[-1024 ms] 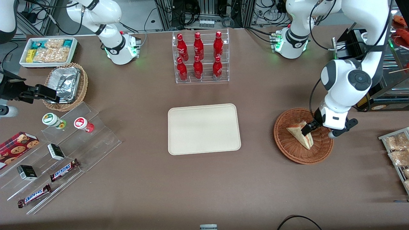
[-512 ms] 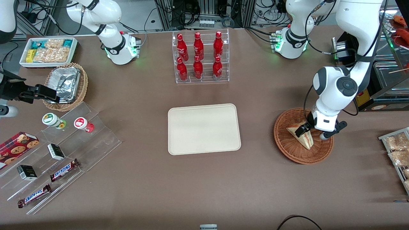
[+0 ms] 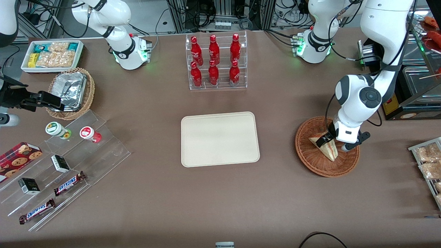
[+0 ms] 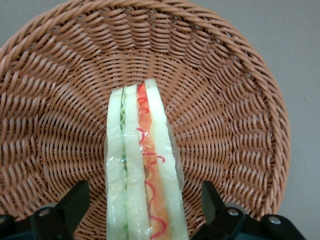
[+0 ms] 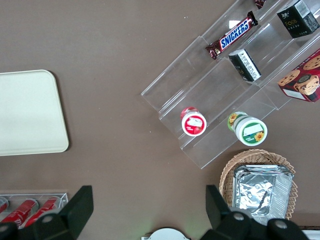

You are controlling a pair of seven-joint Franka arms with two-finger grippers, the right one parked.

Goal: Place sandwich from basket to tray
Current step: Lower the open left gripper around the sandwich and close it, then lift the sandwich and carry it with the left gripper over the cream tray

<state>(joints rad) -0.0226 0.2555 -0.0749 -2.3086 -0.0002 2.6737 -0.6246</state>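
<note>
The sandwich [image 4: 144,165] stands on edge in the basket [image 3: 311,158], a pale triangular wedge wrapped in clear film, with its layered side turned up toward the wrist camera: green filling along one bread slice, red and orange along the other. In the wrist view it runs straight down the middle of the gap between the two fingers [image 4: 75,200] of the gripper [image 3: 331,143], which stand spread wide, one on each flat side of the wedge and each clearly apart from it, so the gripper straddles the sandwich and has hold of nothing. In the front view the gripper is low inside the basket's rim, at the thick end of the wedge, while the wedge's narrow end points toward the front camera. The basket, a round reddish-brown wicker one, sits on the brown desk [image 3: 155,206] toward the working arm's end, and the sandwich is the only thing in it. Well apart from it, near the middle of the desk, lies the cream-beige tray [image 3: 193,158] with nothing on it. Farther from the front camera than the tray stands a clear rack of red bottles [image 3: 214,62]. Toward the parked arm's end are a tan wicker basket holding a foil container [image 3: 70,90], a white bin of snack packets [image 3: 53,55], and a clear stepped display shelf [image 3: 93,155] carrying two small cups, small boxes and Snickers bars [image 3: 69,183].
</note>
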